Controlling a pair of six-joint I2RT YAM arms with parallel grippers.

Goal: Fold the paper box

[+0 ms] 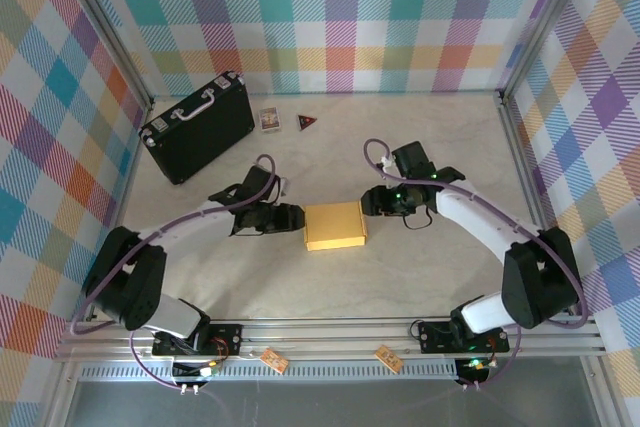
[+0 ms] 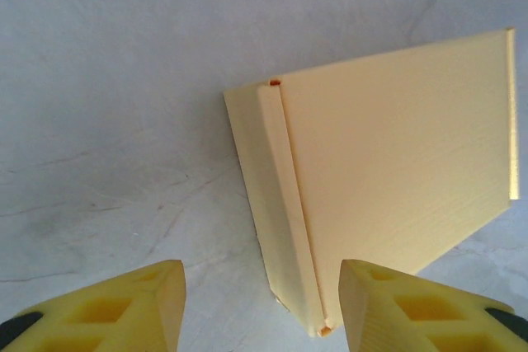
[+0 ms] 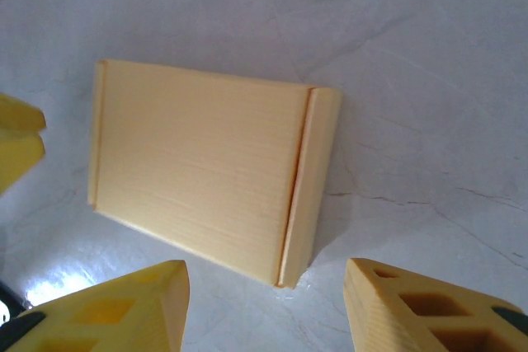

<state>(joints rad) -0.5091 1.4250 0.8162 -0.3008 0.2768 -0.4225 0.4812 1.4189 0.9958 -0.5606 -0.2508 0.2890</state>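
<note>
Left gripper: the left gripper [image 1: 296,219] [image 2: 260,307] is low over the table with its yellow ribbed fingers [image 2: 136,307] spread apart and gripping nothing. It points right, at the left end of the box.
Right gripper: the right gripper [image 1: 367,204] [image 3: 264,307] also has its yellow fingers [image 3: 124,311] parted and empty, with bare table in the gap between them. It points left, at the box's right end.
Task object: the mustard-yellow cardboard paper box [image 1: 335,226] [image 2: 396,162] [image 3: 198,171] is a closed, flat rectangle with its broad face up, lying on the table between the two grippers.
Box detail: the left wrist view shows a narrow folded end panel running along the near end. Its lower corner is just beside the finger on the right of that view, and whether they touch cannot be told.
Surface: the pale, marbled grey table [image 1: 420,267] shows glare near the right gripper.
Far left: a black hard case with a pale handle [image 1: 197,127] stands upright, well apart from the box.
Back edge: a small printed card [image 1: 268,119] and a dark triangular piece [image 1: 307,123] lie near each other.
Surround: walls of pastel checked fabric [image 1: 340,17].
</note>
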